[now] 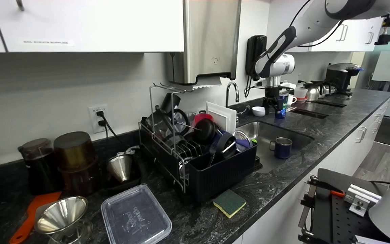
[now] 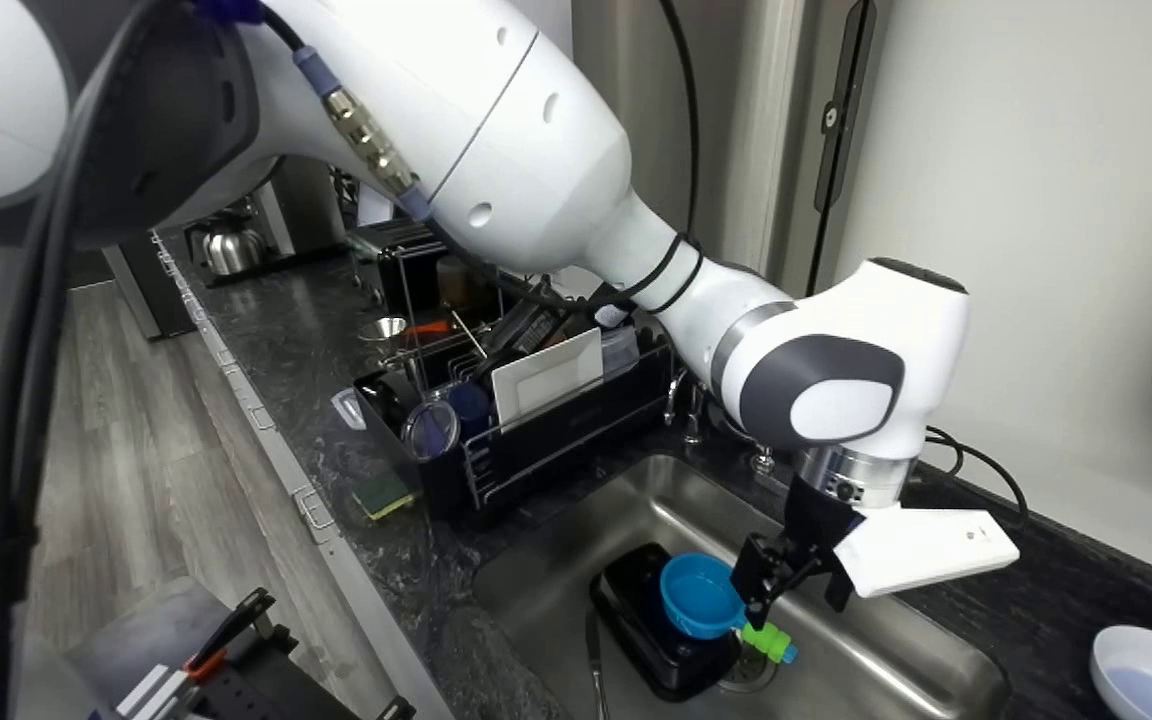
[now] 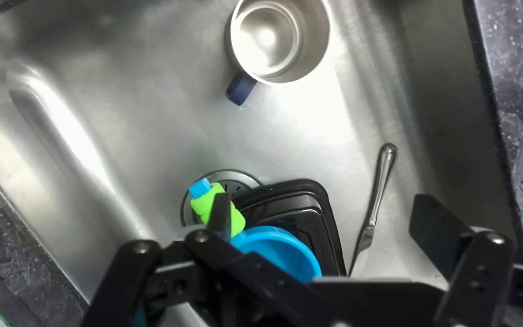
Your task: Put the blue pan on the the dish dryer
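The bent white arm (image 2: 546, 150) reaches outward, its black hand (image 3: 325, 222) (spread wide) pointing downward.

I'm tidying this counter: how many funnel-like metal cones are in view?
2: one cone beside the clear container, another cone between the brown container and the dish dryer. More may be hidden.

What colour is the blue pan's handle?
The handle is lime green with a blue tip; clearest in the wrist view, though partly covered.

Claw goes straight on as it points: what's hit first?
Probably the sink floor, to one side of the pan's green handle, which one finger of the claw overlaps in the wrist view. The black tray is near that line too; depth is unclear.
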{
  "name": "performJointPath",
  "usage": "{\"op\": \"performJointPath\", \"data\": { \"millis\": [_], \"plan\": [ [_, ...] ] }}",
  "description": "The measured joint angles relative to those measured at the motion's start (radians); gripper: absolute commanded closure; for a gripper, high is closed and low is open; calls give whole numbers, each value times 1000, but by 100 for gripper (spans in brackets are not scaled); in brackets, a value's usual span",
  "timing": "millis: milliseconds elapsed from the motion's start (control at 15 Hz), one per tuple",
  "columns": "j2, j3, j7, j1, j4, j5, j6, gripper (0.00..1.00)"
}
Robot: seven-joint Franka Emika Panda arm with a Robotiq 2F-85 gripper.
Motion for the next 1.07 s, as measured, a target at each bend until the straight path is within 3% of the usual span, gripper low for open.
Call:
{"op": "performJointPath", "data": {
  "millis": [467,1067],
  "plan": [
    [47,61,-152,-34,-67,111,202,0],
    [107,147,-291,-84,-76,202,252,0]
  ]
}}
